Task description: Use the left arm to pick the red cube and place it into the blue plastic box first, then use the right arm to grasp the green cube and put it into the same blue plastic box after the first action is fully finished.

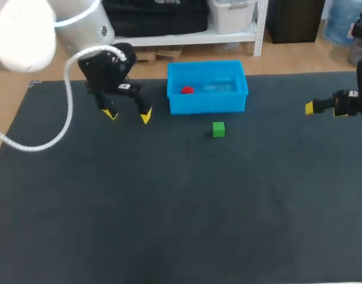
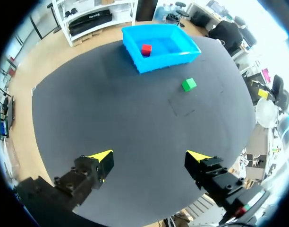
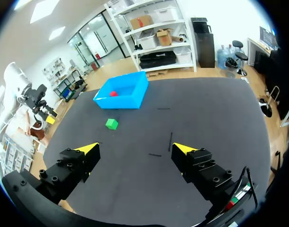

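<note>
Two cubes told the stage. On the dark surface (image 1: 169, 207), the green cube (image 1: 218, 129) sat loose just beside the blue plastic box (image 1: 207, 102), at its six o'clock, apparently waiting for the second step. The left tool (image 1: 128, 115) hung open and empty at the box's nine o'clock, likely because its part was done. The right tool (image 3: 135, 148), well off at three o'clock, stood open, holding nothing. Farthest, the red cube (image 1: 187, 90) lay inside the box, toward its nine o'clock end. No label or writing could be read.
</note>
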